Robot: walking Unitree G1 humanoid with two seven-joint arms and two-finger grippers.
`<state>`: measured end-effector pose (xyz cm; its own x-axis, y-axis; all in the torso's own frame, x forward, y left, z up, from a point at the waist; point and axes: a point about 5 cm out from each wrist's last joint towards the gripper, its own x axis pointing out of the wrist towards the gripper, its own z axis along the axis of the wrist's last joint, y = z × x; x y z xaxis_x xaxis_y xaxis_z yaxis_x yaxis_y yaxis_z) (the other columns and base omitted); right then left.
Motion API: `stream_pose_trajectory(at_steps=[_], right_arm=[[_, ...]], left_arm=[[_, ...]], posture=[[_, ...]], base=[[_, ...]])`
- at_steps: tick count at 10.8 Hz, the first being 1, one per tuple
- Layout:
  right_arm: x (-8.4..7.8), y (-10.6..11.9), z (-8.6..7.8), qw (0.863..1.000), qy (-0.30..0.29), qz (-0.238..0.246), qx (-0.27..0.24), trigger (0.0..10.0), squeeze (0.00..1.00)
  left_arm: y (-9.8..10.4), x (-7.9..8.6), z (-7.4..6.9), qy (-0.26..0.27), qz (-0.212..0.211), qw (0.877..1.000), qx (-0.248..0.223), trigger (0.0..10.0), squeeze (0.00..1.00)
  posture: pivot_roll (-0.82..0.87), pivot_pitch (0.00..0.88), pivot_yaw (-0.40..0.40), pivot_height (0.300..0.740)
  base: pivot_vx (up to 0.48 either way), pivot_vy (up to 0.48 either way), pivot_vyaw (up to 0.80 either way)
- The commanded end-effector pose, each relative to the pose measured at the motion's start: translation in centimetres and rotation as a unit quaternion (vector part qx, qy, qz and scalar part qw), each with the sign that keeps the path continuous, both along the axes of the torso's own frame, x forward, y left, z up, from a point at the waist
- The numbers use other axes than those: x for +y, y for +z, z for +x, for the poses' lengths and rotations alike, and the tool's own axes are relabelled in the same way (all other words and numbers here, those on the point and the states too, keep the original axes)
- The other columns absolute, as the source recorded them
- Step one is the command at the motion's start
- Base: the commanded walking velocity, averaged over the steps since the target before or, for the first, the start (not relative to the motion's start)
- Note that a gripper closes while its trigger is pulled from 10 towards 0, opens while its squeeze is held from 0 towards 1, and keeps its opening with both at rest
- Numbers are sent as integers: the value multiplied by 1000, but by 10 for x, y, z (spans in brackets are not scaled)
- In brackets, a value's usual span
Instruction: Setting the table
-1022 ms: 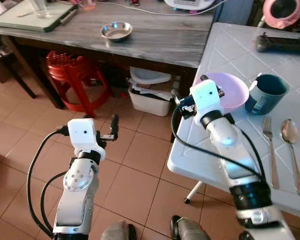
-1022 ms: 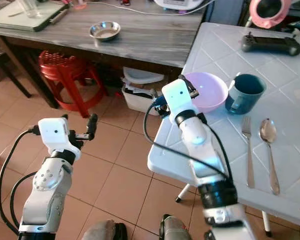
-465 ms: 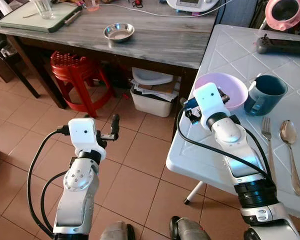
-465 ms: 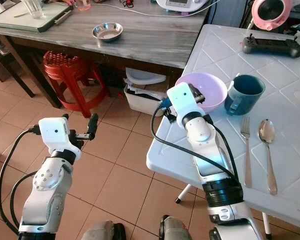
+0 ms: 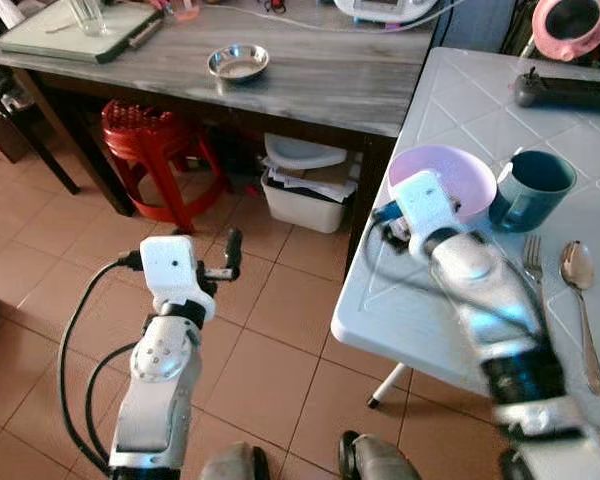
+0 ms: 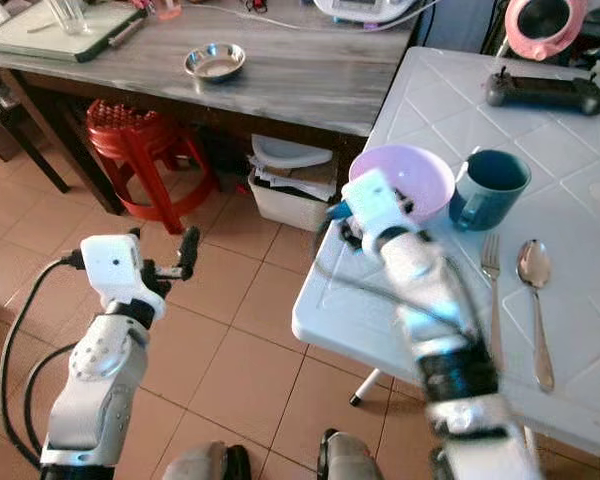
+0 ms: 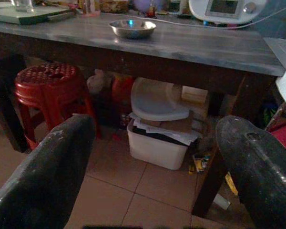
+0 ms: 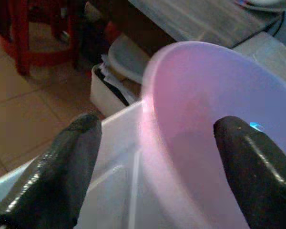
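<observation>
Pushed further in at the pink bowl [image 6: 412, 180] since a second ago: right tool [image 8: 157, 157], blurred in the head views.
Fingers spread, one outside the bowl's rim and one inside. Bowl on the white counter [image 5: 450, 110] near its edge, just beside the teal mug [image 5: 533, 188]; fork [image 5: 534, 290] and spoon [image 5: 580, 300] near the mug. Left tool [image 7: 152, 167] spread wide, over the tiled floor [image 5: 60, 250], well apart from the bowl.

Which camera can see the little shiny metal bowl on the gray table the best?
The left wrist view shows the metal bowl best: it is larger there, seen from the side on the gray table. Both eye views show it smaller and from above, near the top left.
</observation>
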<state>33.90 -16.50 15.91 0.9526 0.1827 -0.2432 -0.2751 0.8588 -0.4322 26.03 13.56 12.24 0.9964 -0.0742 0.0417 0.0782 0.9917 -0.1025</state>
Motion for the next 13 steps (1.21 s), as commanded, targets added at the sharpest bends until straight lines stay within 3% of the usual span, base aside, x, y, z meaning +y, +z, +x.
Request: stream_pose_trajectory(at_steps=[1, 4, 6, 8, 13], right_arm=[[-6, 1, 3, 999, 4, 20, 33, 0, 0], [-21, 0, 6, 994, 32, 19, 101, 0, 0], [-24, 2, 8, 993, 44, 9, 114, 0, 0], [-24, 3, 9, 992, 46, 10, 117, 0, 0], [-24, 10, 12, 992, 68, -21, 101, 0, 0]], left_arm=[[-3, 3, -1, 6, 3, 1000, 8, 10000, 0], [-6, 1, -3, -17, -1, 1000, 16, 10000, 0], [-1, -15, -10, -115, -38, 993, 2, 10000, 0], [0, -21, -15, -168, -39, 985, 0, 10000, 0], [0, -21, -15, -176, -40, 984, 3, 10000, 0]], posture=[[-34, 132, 61, 740], [-41, 136, 55, 740], [-41, 136, 54, 740], [-41, 135, 55, 740], [-44, 137, 56, 740]], base=[[0, 0, 0], [0, 0, 0], [0, 0, 0], [0, 0, 0], [0, 0, 0]])
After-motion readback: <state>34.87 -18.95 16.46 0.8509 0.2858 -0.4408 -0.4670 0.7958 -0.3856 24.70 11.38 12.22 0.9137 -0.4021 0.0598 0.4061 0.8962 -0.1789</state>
